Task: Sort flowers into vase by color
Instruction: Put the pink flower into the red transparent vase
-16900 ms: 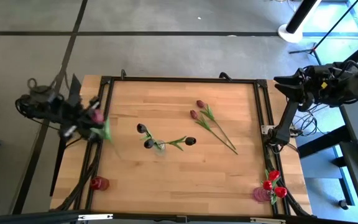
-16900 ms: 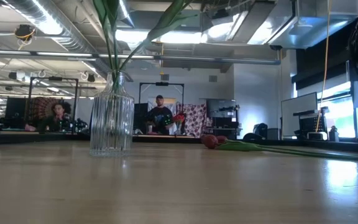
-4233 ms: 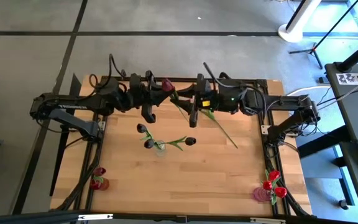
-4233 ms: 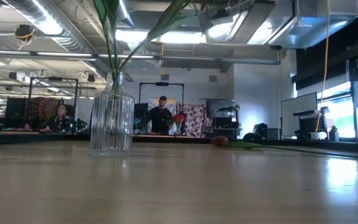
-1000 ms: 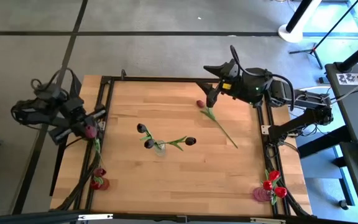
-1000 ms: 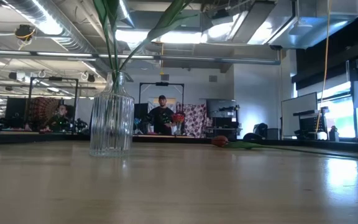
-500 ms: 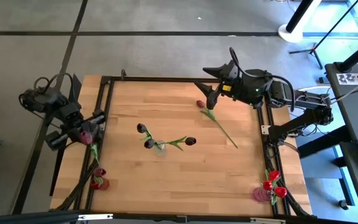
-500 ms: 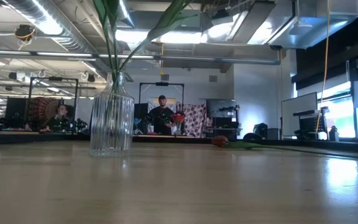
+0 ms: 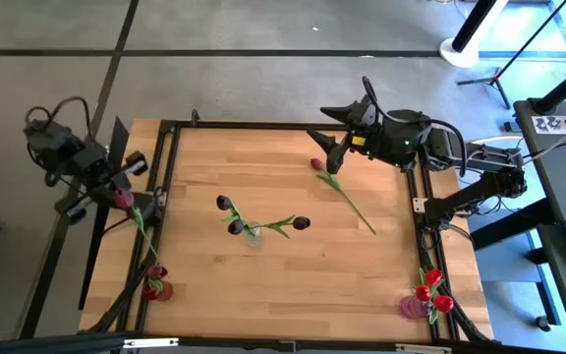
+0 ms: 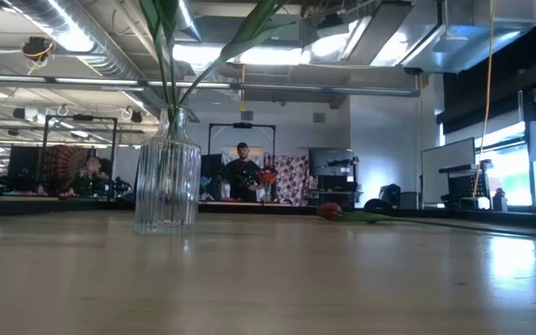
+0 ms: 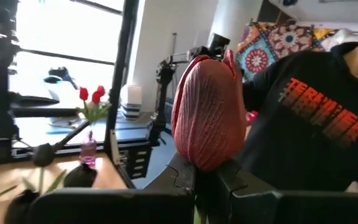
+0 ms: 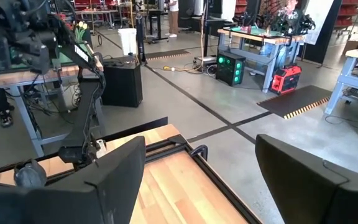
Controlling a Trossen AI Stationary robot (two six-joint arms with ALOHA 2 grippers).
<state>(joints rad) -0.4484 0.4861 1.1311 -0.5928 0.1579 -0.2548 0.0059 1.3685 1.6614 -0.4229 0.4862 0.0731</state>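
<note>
My left gripper is past the table's left edge, shut on a mauve-pink tulip, whose head also shows in the left wrist view. Below its stem stands a small vase with mauve heads at the near left. A ribbed glass vase with dark tulips stands mid-table and shows in the low view. A vase of red tulips stands at the near right. Another mauve tulip lies flat on the table. My right gripper is open and empty beside that tulip's head. My left gripper pinches the tulip's stem right under the head between its two fingers. The head stands up above the fingertips. The green stem trails below the hold toward the near edge, clear of the table.
Black frame rails run along the table's left, far and right sides. A person in a black shirt with red print fills the room behind the left gripper. The lying tulip also shows in the low view.
My left gripper has carried the mauve tulip away from the table, a little to the left and up, and has turned, so the stem now trails toward the near-left vase. The tulip stays pinched.
</note>
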